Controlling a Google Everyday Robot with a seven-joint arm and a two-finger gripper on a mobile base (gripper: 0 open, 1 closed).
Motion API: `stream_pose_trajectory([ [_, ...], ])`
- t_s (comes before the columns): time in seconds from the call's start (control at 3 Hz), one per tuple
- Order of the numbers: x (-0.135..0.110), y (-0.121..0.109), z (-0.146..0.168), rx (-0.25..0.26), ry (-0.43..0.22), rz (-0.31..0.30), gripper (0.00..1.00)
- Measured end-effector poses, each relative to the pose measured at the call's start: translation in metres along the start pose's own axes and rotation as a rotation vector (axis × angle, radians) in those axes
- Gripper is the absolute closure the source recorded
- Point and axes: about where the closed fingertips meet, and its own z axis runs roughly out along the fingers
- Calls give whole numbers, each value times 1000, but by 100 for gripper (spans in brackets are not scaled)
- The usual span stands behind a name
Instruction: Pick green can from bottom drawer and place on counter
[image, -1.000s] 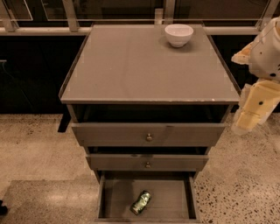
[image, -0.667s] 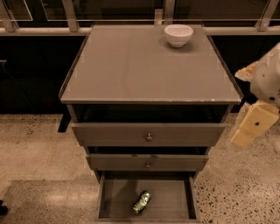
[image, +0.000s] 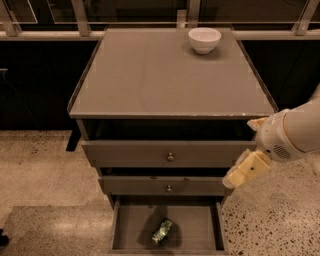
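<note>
The green can (image: 162, 231) lies on its side in the open bottom drawer (image: 200, 231), near the drawer's front middle. The counter (image: 150, 75) is the flat grey-brown cabinet top above the three drawers. My gripper (image: 236, 178) hangs at the cabinet's right front corner, level with the gap between the top and middle drawers. It is well above the can, to its right, and holds nothing that I can see. The white arm (image: 292, 135) reaches in from the right edge.
A white bowl (image: 204, 39) stands at the counter's back right. The top drawer (image: 170, 154) and middle drawer (image: 167, 186) are pulled out a little, each with a round knob. Speckled stone floor (image: 270, 220) surrounds the cabinet. A railing runs behind.
My arm and gripper have moved down and to the left, from beside the counter's right edge to the drawers' right front corner. The can and bowl have not moved.
</note>
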Motion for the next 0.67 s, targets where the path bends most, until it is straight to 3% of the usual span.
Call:
stream_pose_trajectory([
  [0.33, -8, -18, 4, 60, -41, 8, 0],
  [0.67, -4, -13, 13, 84, -51, 70, 0],
])
